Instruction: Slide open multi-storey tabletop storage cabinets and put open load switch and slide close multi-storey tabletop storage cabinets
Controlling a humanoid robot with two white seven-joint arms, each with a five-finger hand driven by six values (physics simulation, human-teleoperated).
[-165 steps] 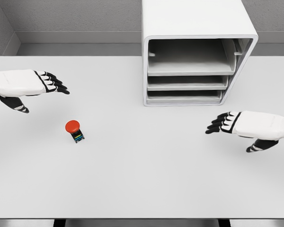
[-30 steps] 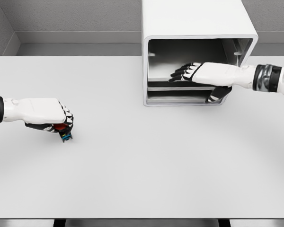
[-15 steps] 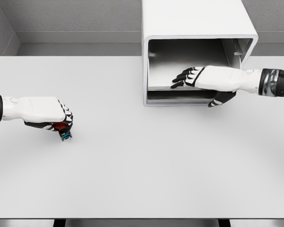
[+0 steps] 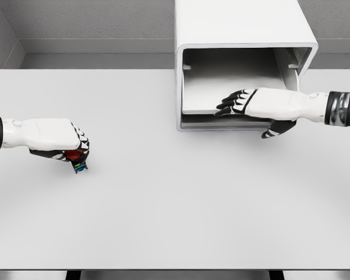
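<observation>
On table [image 4: 175,221], left side: left hand [image 4: 55,140], fingers curled around load switch [image 4: 77,159], red cap showing beneath palm, base touching tabletop. Further back, right: right hand [image 4: 262,105], fingers extended flat over pulled-out tray [image 4: 204,104], thumb below its front edge. Behind: white storage cabinet [image 4: 242,35], open-fronted.

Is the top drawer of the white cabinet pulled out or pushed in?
Pulled out partly. The drawer sticks forward beyond the cabinet front, with the right hand gripping its front edge.
</observation>
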